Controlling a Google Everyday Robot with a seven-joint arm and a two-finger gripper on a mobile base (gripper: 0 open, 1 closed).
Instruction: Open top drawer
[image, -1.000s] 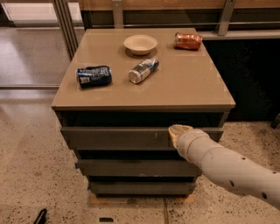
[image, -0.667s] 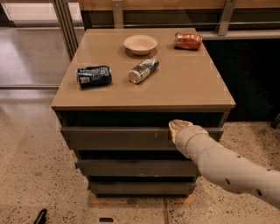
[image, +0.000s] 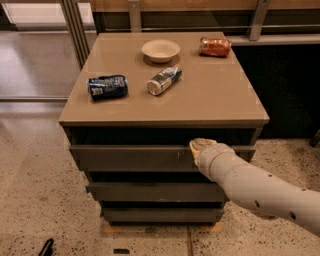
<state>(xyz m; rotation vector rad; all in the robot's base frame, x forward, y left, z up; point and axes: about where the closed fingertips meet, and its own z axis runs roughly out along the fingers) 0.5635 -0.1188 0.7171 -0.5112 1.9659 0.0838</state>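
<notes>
Cabinet: a low, boxy cabinet with a smooth tan top (image: 210, 100) and three flat grey-brown drawer fronts, one under the other. It stands on a speckled stone floor (image: 35, 200).
Top drawer: the wide grey-brown top drawer (image: 130, 157) sits right under the tan top, with a dark gap between them. It has no handle. Small pale scratches (image: 178, 155) show a bit right of its middle.
Other drawers: the middle drawer front (image: 150, 191) and the bottom drawer front (image: 160, 215) are below it. Each one is a bit narrower than the one above.
Arm: a thick cream robot arm (image: 260, 192) comes in from the lower right and slants up to the left.
Gripper: the cream gripper (image: 201, 146) is at the top edge of the top drawer, just right of the scratches. It looks like it touches the drawer front.
Gripper's grip: I cannot tell if it is open or closed, because the wrist hides it.
On the tan top: a small round cream bowl (image: 160, 50) at the back, a red can (image: 215, 46) lying at the back right, a silver can (image: 164, 80) lying on its side near the middle, and a squashed blue can (image: 107, 86) on the left. They are all apart from each other.
</notes>
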